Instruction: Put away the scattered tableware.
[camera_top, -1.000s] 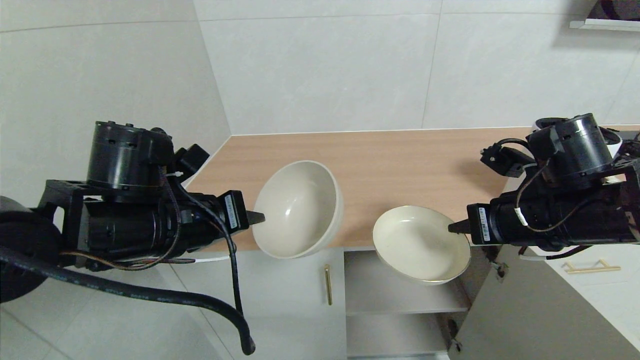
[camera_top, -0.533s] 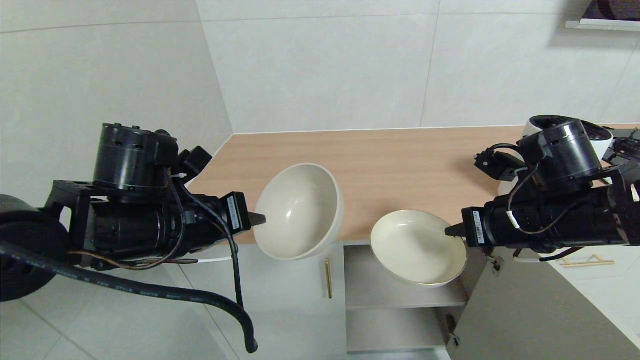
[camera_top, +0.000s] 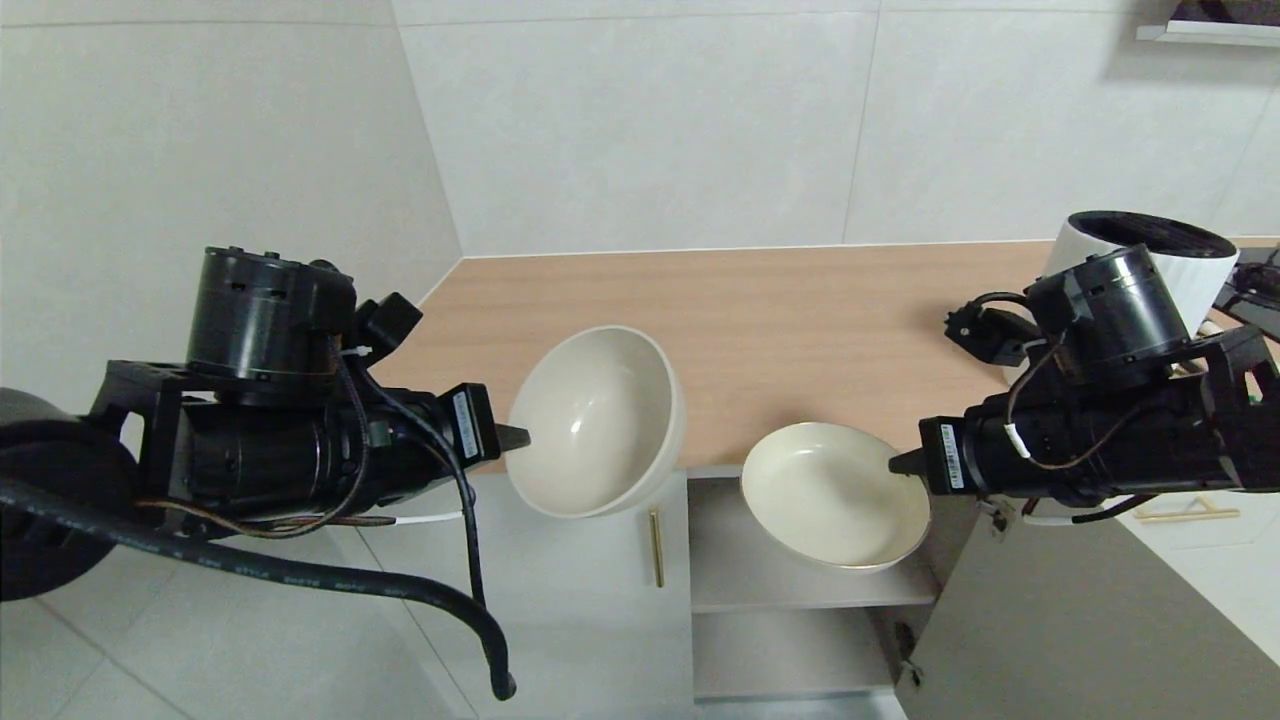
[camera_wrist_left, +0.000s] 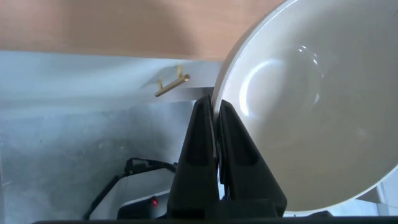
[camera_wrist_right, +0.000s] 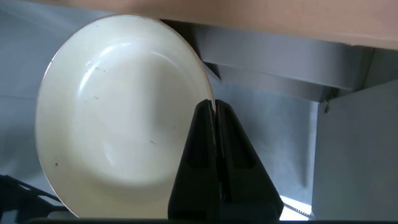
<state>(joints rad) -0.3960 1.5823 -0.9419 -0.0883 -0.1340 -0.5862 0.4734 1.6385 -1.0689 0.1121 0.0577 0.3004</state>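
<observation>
While the head view places both dishes at the counter's (camera_top: 760, 310) front edge, wrist views show left fingers (camera_wrist_left: 202, 149) clamped on the rim of the deep bowl (camera_wrist_left: 311, 106), right fingers (camera_wrist_right: 200, 146) on the shallow bowl (camera_wrist_right: 118, 106).

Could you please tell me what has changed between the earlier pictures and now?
The head view has shifted, so the countertop sits higher in it: camera movement. The right arm shifted slightly lower and inward, uncovering the white container behind it. Unchanged: the left gripper stays shut on the deep bowl, the right gripper on the shallow bowl.
</observation>
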